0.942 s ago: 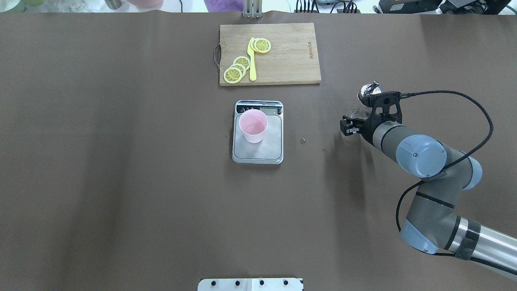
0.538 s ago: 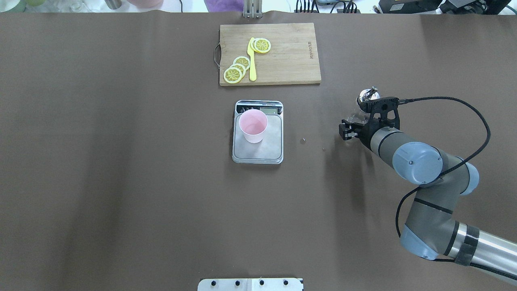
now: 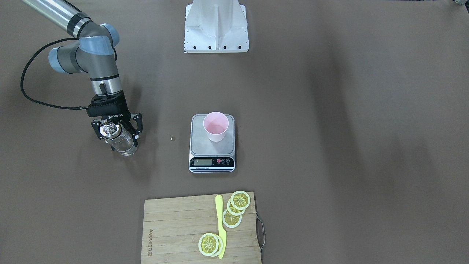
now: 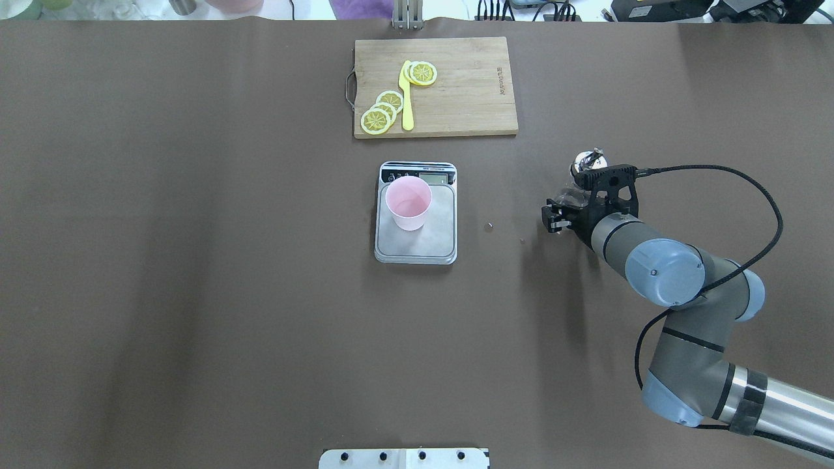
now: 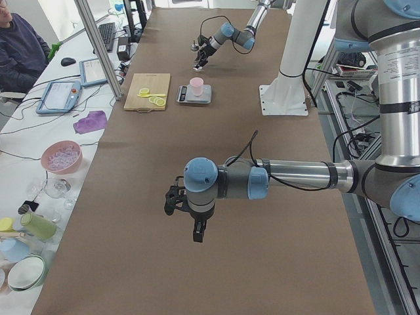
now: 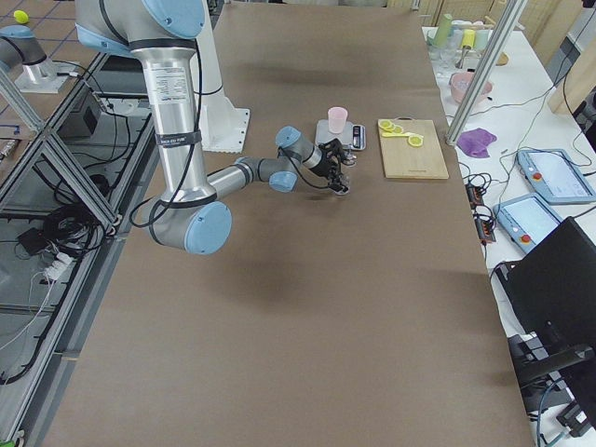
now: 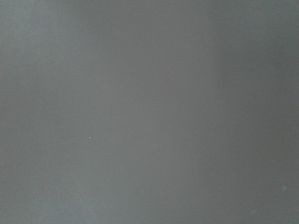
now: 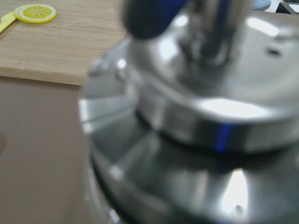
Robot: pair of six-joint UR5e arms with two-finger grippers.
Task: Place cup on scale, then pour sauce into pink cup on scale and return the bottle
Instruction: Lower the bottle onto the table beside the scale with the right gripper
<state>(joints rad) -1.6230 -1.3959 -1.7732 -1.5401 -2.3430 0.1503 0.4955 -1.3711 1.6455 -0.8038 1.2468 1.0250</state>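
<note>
Front-facing view: the right gripper (image 3: 118, 132) clasps the tilted glass bottle (image 3: 124, 145), well apart from the scale (image 3: 211, 163), with bare brown table cover (image 3: 329, 110) between them. 1 pink cup (image 3: 215, 126) stands on the steel platform, inside its edges.

Overhead: the cutting board (image 4: 469, 98) lies beyond the scale, a gap between.

Exterior left: the left gripper (image 5: 185, 216) hangs over open table; its fingers are parted.

bottle (image 8: 187, 116): blurred, overfills the right wrist view, cut off at 3 and 6 o'clock
scale display (image 3: 203, 161): digits too small to read
left gripper (image 5: 197, 234): jaws open
</note>
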